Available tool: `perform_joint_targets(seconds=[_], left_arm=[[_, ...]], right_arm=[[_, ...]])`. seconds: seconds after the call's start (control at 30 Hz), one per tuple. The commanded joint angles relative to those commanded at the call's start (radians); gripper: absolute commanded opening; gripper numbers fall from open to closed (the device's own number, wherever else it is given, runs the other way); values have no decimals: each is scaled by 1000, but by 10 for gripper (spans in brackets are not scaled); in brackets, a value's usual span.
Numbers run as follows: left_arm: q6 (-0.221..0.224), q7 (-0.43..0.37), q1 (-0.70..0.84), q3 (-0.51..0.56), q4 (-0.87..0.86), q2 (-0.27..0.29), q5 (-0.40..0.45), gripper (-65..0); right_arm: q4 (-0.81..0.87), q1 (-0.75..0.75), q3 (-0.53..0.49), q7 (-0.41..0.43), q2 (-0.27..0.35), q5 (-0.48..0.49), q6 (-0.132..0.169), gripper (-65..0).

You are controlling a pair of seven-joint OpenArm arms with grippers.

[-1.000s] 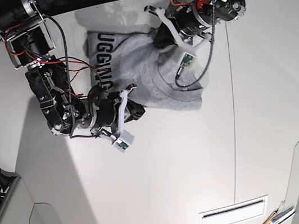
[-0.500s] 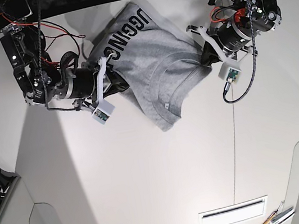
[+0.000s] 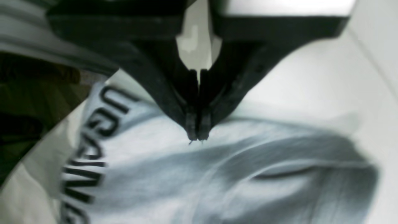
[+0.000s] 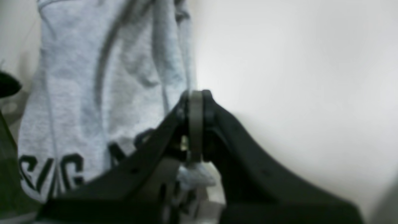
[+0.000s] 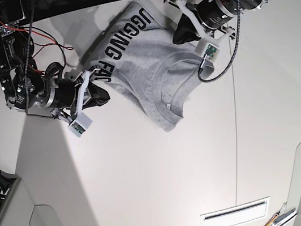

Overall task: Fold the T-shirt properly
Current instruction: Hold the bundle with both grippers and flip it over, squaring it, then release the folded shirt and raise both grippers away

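The right gripper (image 5: pixel 103 89) sits on the left in the base view, near the far left part of the white surface (image 5: pixel 152 193). Its jaws are pressed together, and in the right wrist view no cloth shows between them, so it is empty, just off the edge of the T-shirt (image 5: pixel 146 70) next to the black letters (image 5: pixel 122 40).

The T-shirt lies in the middle, by the far edge of the surface. It is bunched, not flat. Its long way runs slanted, from the far edge down toward the near right, where a loose corner points out. The letters are on the far left part and the neck opening (image 5: pixel 177 80) is on the right part.

The left gripper (image 5: pixel 179 33) is on the right in the base view, at the far right side of the shirt. Its jaws are closed tight, and no cloth is caught there.

The shirt lies between the two arms, so each one is close to its own side. The next pull likely needs both to take hold and move apart to spread the cloth.
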Motion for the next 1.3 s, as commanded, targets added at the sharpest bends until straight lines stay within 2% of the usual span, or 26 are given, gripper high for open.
perform_joint_targets(seconds=[0.03, 0.1, 0.27, 0.37, 0.57, 0.63, 0.73, 0.87, 1.0, 1.1, 1.17, 1.2, 1.3], left_arm=[[28, -21, 0, 14, -27, 0, 37, -650], [51, -32, -29, 22, -105, 0, 68, -650], [51, -31, -179, 22, -253, 0, 62, -650], [77, -29, -260, 22, -346, 0, 61, -650], [77, -26, -380, 22, -511, 0, 61, -650], [77, -21, -386, 22, -510, 0, 52, -650], [76, 29, -401, 21, -498, -1, 14, -650], [76, 85, -365, 21, -395, -1, 4, -650], [76, 85, -277, 21, -252, -1, -22, -650], [77, 85, -220, 21, -169, -1, -9, -650], [95, 85, -201, 17, -123, -1, 6, -650], [107, 85, -196, 10, -104, -1, 19, -650], [104, 95, -178, -57, -66, -1, 30, -650]], right_arm=[[0, -8, 0, 0, 0, 3, 0, -650], [0, -27, 0, -1, 0, 29, 0, -650], [0, -87, 0, -4, 0, 48, 0, -650], [0, -135, 0, -5, -3, 124, 0, -650], [0, -146, 0, -11, -61, 148, 0, -650], [0, -145, 0, -11, -61, 149, 0, -650], [1, -139, 1, -11, -61, 137, 0, -650], [2, -133, 1, -10, -60, 79, 0, -650], [2, -85, 2, -3, -45, 68, 0, -650], [2, -27, 3, 0, -44, 55, 0, -650], [2, 0, 3, -4, -45, 56, 0, -650], [2, 9, 3, -6, -45, 57, -1, -650], [2, 11, 3, -24, -44, 59, -5, -650]])
